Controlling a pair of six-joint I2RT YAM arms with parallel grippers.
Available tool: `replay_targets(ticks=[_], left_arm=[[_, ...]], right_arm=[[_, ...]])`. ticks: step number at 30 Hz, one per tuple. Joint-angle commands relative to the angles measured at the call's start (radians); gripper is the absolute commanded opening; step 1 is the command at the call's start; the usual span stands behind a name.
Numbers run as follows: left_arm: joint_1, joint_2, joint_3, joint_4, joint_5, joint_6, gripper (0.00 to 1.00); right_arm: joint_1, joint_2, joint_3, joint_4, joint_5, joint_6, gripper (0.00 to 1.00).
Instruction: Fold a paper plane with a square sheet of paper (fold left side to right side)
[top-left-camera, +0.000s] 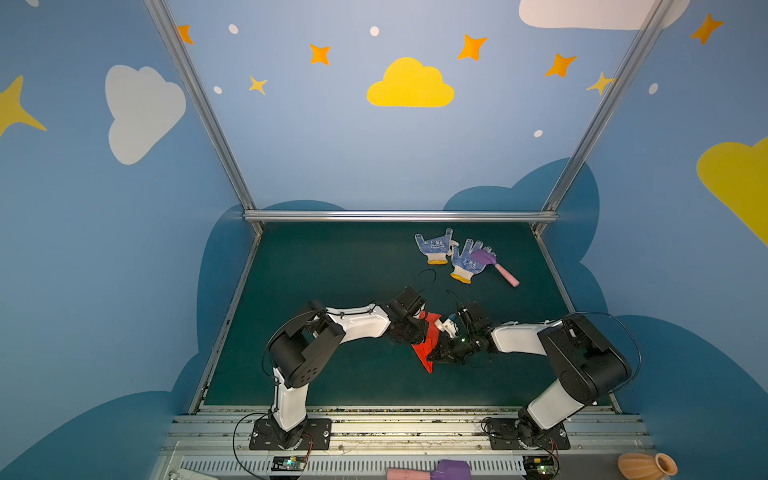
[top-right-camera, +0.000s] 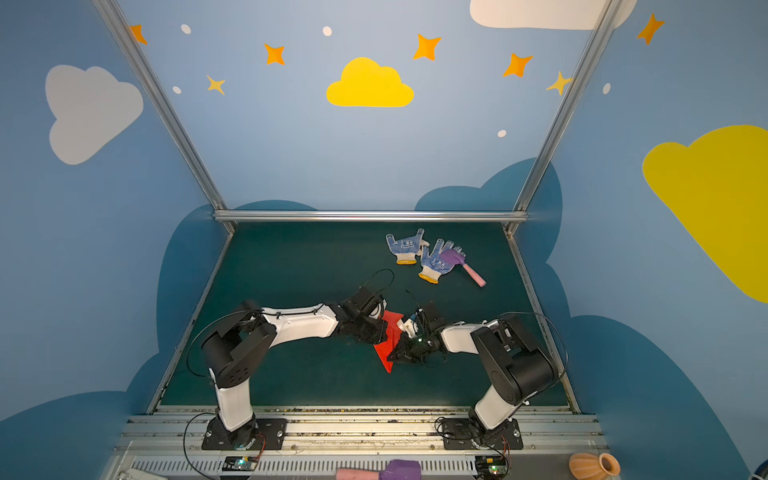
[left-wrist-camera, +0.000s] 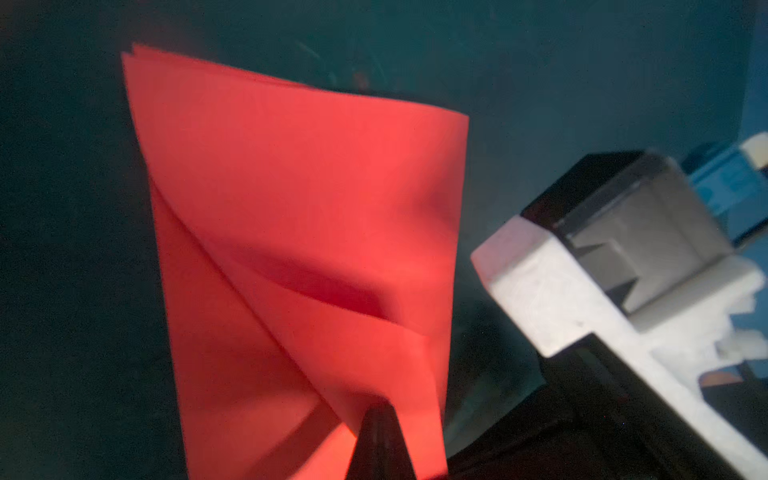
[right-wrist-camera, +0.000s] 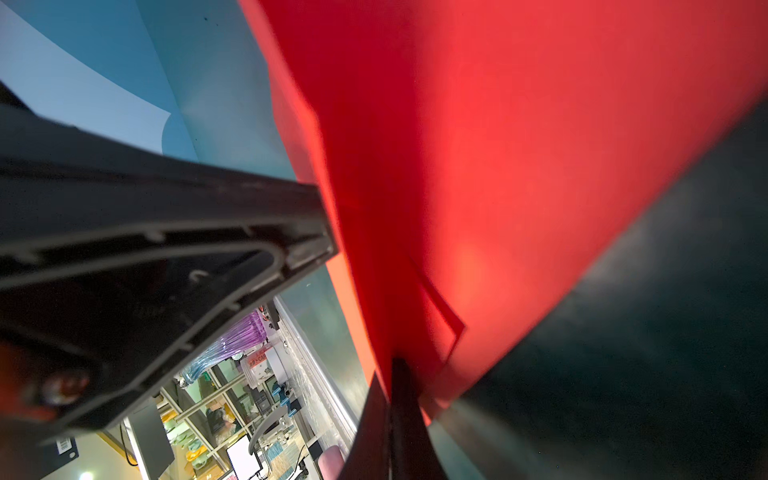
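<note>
Matt red paper plane, knitted cloth gloves, rough matt green table, brushed metal rail

- Left arm bends at the elbow and reaches toward the middle, wrist tipped down.
- Right arm reaches in from the opposite side, forearm low; the two wrists are near each other.
- Left gripper: jaws pinched together on the paper.
- Right gripper: jaws pinched together on the paper's edge.
</note>
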Motion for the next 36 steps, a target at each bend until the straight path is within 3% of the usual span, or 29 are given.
replay_targets(ticks=[1, 14, 16, 19, 24, 28, 34, 36], left_arm=[[0.011, 0.028, 0.021, -0.024, -0.001, 0.029, 0.03], [0.023, 0.077, 0.05, -0.039, 0.004, 0.05, 0.03], [0.023, 0.077, 0.041, -0.042, -0.001, 0.048, 0.04], [0.024, 0.074, 0.024, -0.039, -0.006, 0.037, 0.03], [0.022, 0.066, -0.007, -0.026, -0.015, 0.008, 0.04], [0.022, 0.065, -0.019, -0.022, -0.021, 0.0, 0.03], [0.022, 0.065, -0.023, -0.028, -0.034, -0.011, 0.03], [0.021, 0.064, -0.02, -0.029, -0.038, -0.015, 0.03]], right_arm=[[0.032, 0.101, -0.066, -0.08, 0.229, 0.01, 0.0], [0.03, 0.089, -0.063, -0.062, 0.195, 0.009, 0.02], [0.028, 0.063, -0.053, -0.076, 0.181, 0.002, 0.2], [0.022, -0.02, -0.032, -0.135, 0.173, -0.011, 0.38], [0.006, -0.213, 0.006, -0.299, 0.228, -0.035, 0.5], [0.006, -0.294, 0.029, -0.364, 0.267, -0.041, 0.45], [0.018, -0.276, 0.068, -0.354, 0.265, -0.034, 0.14], [0.032, -0.269, 0.082, -0.349, 0.267, -0.028, 0.09]])
